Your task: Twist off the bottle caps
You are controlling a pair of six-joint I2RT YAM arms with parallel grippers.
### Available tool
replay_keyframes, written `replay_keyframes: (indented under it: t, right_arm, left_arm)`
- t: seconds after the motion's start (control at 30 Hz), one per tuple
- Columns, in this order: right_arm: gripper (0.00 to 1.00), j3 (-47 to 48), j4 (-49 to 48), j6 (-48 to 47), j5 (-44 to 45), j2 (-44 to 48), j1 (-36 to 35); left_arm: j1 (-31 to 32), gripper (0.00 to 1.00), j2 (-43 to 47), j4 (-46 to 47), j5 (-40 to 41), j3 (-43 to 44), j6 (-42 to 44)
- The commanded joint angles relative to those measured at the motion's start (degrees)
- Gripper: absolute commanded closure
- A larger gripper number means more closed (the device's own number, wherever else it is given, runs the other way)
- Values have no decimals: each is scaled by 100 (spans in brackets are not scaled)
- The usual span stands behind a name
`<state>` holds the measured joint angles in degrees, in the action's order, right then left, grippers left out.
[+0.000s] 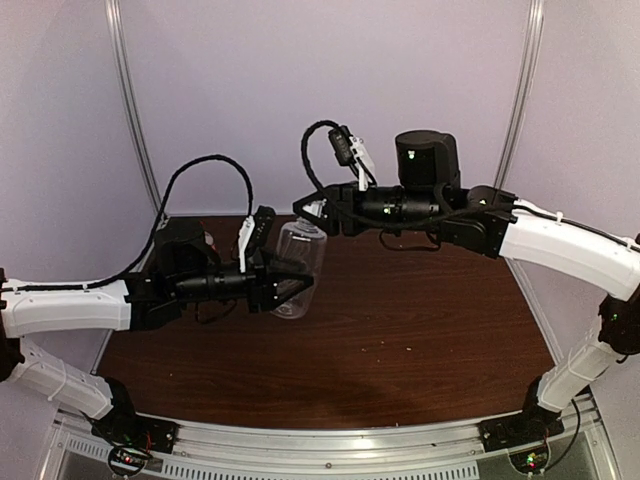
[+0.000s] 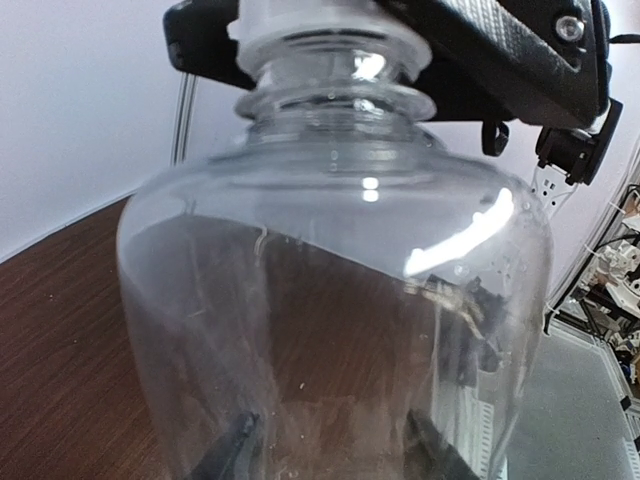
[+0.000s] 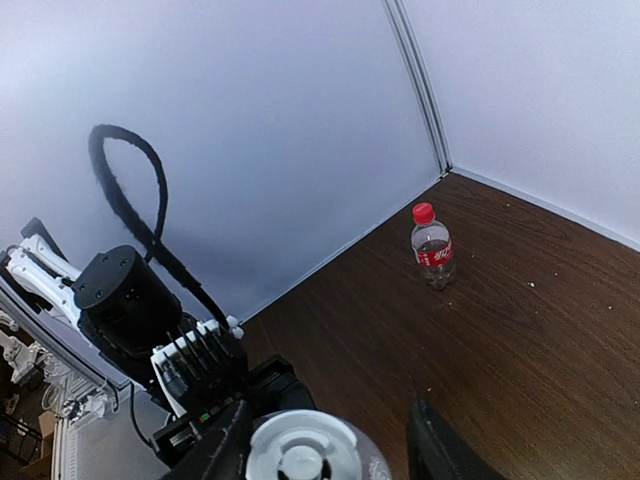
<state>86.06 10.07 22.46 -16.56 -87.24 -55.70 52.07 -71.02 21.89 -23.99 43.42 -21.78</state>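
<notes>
The tall clear bottle (image 1: 298, 268) without a label is held in the air above the table, tilted, with my left gripper (image 1: 290, 285) shut on its body. Through the plastic, the left fingertips (image 2: 235, 455) show on either side of the bottle (image 2: 330, 300). Its white cap (image 3: 303, 450) sits between my right gripper's (image 3: 325, 440) jaws, which stand wider than the cap; a gap shows at the right finger (image 3: 440, 450). From above, my right gripper (image 1: 312, 212) is at the bottle's neck. The small red-labelled bottle (image 3: 432, 247) with its red cap (image 3: 424, 212) stands upright on the table.
The brown table (image 1: 400, 340) is enclosed by white walls with a metal post (image 1: 135, 100) at the back left corner. The small bottle stands near the back wall, away from both grippers.
</notes>
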Motion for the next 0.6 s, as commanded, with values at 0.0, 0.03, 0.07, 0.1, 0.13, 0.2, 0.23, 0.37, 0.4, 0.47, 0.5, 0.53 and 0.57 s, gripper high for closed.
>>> replay_keyframes:
  t: [0.0, 0.03, 0.07, 0.1, 0.13, 0.2, 0.23, 0.37, 0.4, 0.47, 0.5, 0.53, 0.57]
  right_arm:
    - [55, -24, -140, 22, 15, 44, -19]
    - [59, -39, -183, 22, -9, 56, -20]
    - [63, -69, -237, 12, -33, 73, -20]
    - [67, -92, -272, -10, -62, 105, -20]
    - [72, -127, -321, -68, -89, 129, -20]
    - [79, -214, -430, -198, -221, 181, -20]
    - [82, -257, -503, -301, -314, 211, -13]
    - [88, -406, -735, -848, -1274, 298, 124]
    - [88, -428, -776, -1026, -1646, 308, 178]
    - [86, -462, -804, -1447, -2502, 321, 301]
    - [84, -477, -789, -1659, -2976, 329, 357]
    - [82, -484, -773, -1858, -3412, 330, 411]
    - [80, -490, -751, -2031, -3872, 319, 466]
  left_arm:
    - [-27, 69, 11, 234, 99, 189, 141]
    - [-25, 69, 10, 222, 104, 186, 147]
    - [-24, 69, 10, 214, 107, 185, 155]
    - [-28, 69, 10, 211, 113, 179, 156]
    - [-24, 69, 10, 213, 115, 174, 155]
    - [-25, 69, 24, 226, 109, 163, 150]
    - [-22, 69, 30, 242, 90, 154, 162]
    - [-24, 69, 67, 385, -361, 117, 212]
    - [-22, 69, 71, 439, -547, 111, 223]
    - [-22, 68, 85, 586, -996, 85, 222]
    - [-22, 68, 95, 694, -1260, 54, 196]
    - [-22, 67, 109, 823, -1516, 28, 155]
    - [-22, 68, 119, 946, -1739, -8, 99]
